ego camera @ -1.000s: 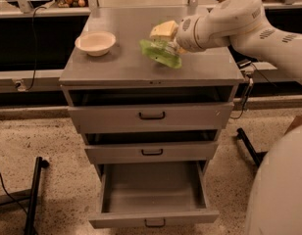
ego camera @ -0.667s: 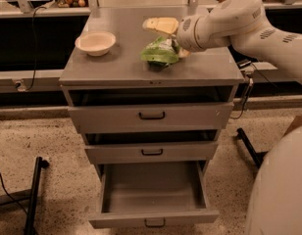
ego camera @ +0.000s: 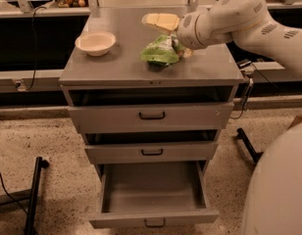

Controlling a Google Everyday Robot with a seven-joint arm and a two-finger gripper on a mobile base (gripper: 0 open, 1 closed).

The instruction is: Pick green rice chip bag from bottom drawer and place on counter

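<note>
The green rice chip bag (ego camera: pixel 161 53) lies crumpled on the counter (ego camera: pixel 116 62), right of centre near the front edge. My gripper (ego camera: pixel 166 36) reaches in from the right and hovers at the bag. It is open: one cream finger (ego camera: pixel 161 21) stands above and behind the bag, and the other shows only as a tip at the bag's right side. The bottom drawer (ego camera: pixel 153 214) is pulled out and I see nothing in it.
A cream bowl (ego camera: pixel 95 42) sits on the counter's left side. The two upper drawers (ego camera: pixel 151 115) are slightly ajar. A dark stand leg (ego camera: pixel 33 195) is on the floor at left. The robot's white body (ego camera: pixel 278 185) fills the lower right.
The bag has gone from hanging tilted in the gripper to resting on the counter. The upper finger has lifted away from it as the jaws opened.
</note>
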